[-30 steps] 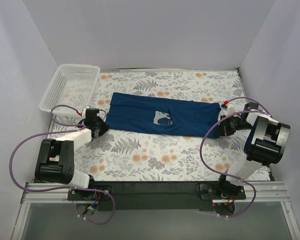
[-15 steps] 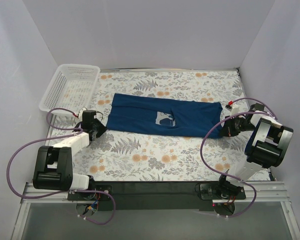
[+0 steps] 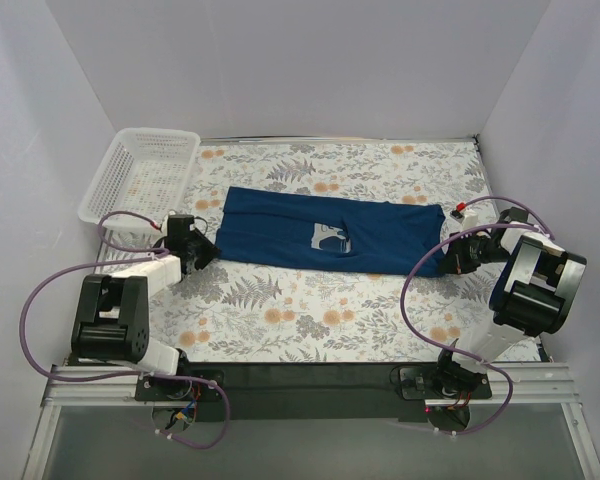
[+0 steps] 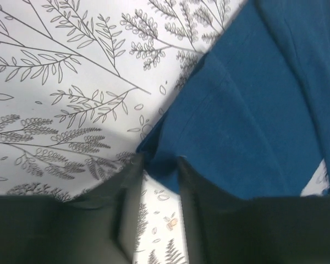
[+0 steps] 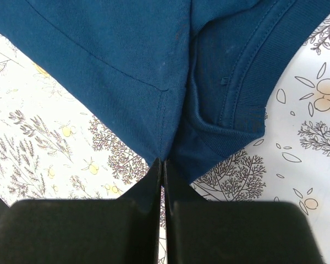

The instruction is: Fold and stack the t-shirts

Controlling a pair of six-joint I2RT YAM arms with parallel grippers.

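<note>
The shirt (image 3: pixel 330 232) is lying flat on the desk (image 3: pixel 310 320), its long axis running left to right between both hands. The left hand (image 3: pixel 208 252) is standing part open at its left end, gripping nothing. The right hand (image 3: pixel 444 259), shut, is seemingly pinching the right corner.
</note>
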